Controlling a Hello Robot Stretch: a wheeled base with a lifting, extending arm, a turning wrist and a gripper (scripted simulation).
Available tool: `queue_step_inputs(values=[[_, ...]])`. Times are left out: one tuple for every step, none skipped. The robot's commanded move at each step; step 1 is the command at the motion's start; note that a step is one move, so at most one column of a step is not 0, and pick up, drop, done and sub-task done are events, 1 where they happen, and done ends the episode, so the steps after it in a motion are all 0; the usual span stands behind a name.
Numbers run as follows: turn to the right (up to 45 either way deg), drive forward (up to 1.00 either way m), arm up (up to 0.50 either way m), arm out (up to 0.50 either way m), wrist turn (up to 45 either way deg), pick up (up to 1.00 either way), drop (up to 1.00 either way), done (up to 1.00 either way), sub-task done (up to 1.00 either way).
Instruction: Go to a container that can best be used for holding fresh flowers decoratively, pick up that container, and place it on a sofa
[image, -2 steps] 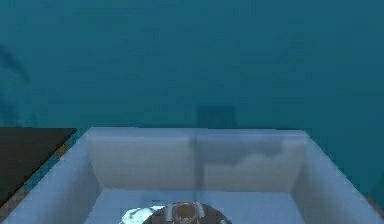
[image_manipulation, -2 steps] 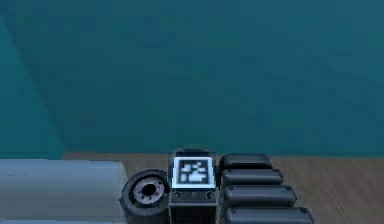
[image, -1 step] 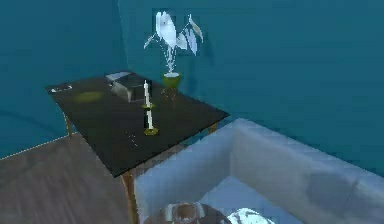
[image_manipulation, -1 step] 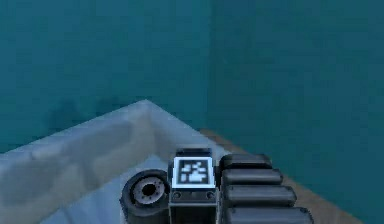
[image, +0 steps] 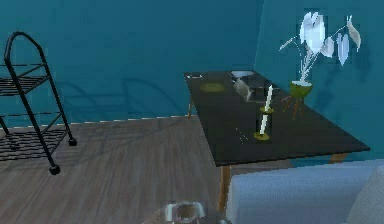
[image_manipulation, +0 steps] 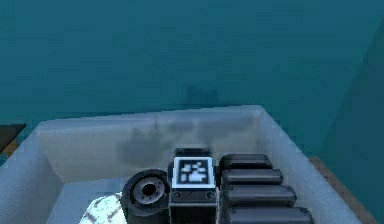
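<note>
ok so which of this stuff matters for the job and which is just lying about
Job: pale glassy object; light grey sofa.
Lying about: dark table; white candle; white-leaved potted plant; black wire shelf cart.

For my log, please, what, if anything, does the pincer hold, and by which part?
Cannot be told: a pale glassy thing shows at the pincer.

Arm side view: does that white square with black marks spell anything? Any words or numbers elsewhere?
No readable text anywhere.
The white square on the arm bears only a black block pattern, no letters or digits.
The table and the rack carry no writing that I can see.
</note>
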Motion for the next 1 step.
queue_step_inputs(values=[[0.0,0.0,0.0,0.2,0.0,0.0,0.0,0.0,0.0]])
